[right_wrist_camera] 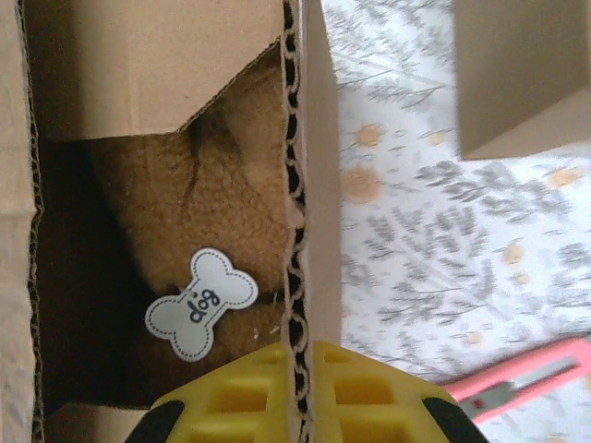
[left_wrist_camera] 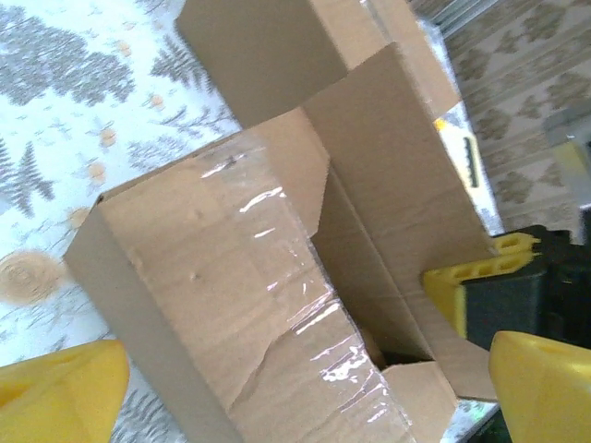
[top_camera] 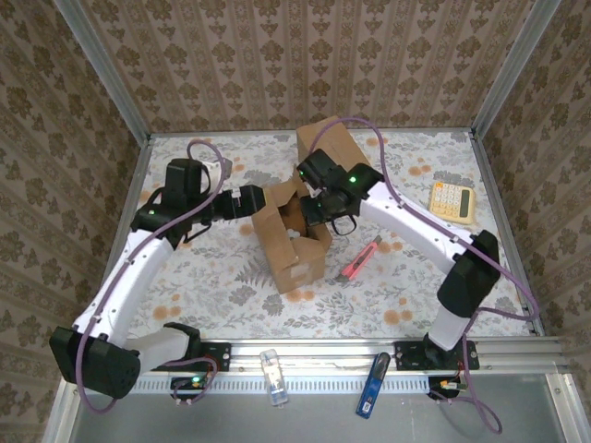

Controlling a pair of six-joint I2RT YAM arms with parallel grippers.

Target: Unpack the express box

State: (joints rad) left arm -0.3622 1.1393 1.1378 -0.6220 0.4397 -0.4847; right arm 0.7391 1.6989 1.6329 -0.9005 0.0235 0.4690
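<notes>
Clamping the stiff wall of the brown cardboard box (right_wrist_camera: 309,185), the right gripper (right_wrist_camera: 300,397) is closed; the left gripper (left_wrist_camera: 303,392) stands apart. The fluffy brown plush toy (right_wrist_camera: 185,212) inside looks soft and light; I would grasp its body.

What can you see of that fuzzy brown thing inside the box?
The fuzzy brown thing looks like soft, curly fleece, maybe a plush toy. A pale bone-shaped tag on it reads "dog". It lies inside the open cardboard box, partly hidden under a flap, pressed against the box wall. Its whole shape cannot be seen.
</notes>
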